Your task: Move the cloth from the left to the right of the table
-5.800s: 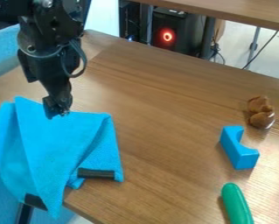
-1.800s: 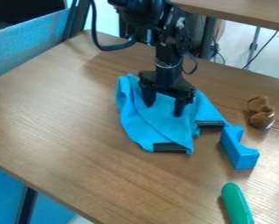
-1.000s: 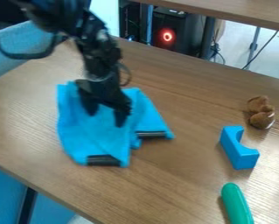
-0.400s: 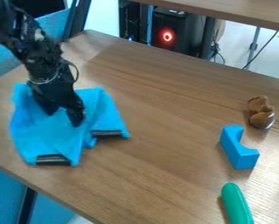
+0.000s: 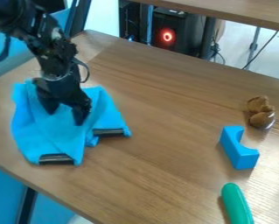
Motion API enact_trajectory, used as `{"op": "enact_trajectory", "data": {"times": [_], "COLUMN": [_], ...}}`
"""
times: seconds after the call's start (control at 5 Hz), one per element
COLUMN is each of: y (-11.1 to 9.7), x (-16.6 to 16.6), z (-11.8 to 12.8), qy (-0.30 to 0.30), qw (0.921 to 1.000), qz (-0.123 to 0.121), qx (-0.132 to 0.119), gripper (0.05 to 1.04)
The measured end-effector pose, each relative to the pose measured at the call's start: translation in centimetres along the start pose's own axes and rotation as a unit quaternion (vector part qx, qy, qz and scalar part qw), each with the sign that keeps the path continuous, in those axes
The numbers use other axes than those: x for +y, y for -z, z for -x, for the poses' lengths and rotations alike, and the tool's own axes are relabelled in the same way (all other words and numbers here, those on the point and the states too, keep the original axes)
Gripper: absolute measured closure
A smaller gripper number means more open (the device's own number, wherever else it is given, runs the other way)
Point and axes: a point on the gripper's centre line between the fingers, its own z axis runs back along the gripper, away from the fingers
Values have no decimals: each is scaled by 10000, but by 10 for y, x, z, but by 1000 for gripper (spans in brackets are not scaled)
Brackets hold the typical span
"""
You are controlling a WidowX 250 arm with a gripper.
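Observation:
The black gripper (image 5: 64, 115) points down over the cloth at the left of the table, its two fingers spread apart. Blue cloth (image 5: 42, 139) lies rumpled beneath and around the fingertips, with a dark strip at two of its corners. Whether the tips press on the cloth or stand just above it, I cannot tell. Part of the cloth's upper side is hidden behind the gripper. The wooden table (image 5: 165, 131) carries it near the left front edge.
Toward the right side stand a blue arch-shaped block (image 5: 239, 151) and, behind it, a brown toy (image 5: 261, 112). A green rounded object (image 5: 236, 204) lies near the front right. A blue chair or panel borders the table's left side.
The cloth, first at the left front edge, was at the middle right 1.8 s ago and came back left along with the gripper. Since 0.4 s ago the gripper has shifted slightly right.

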Motion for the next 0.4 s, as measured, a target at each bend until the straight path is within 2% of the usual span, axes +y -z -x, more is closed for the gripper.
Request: {"op": "enact_trajectory", "data": {"times": [0.4], "y": [6], "x": [-55], "z": [-38], "qy": [-360], "qw": [9991], "qz": [167], "qx": [138], "gripper": [83]}}
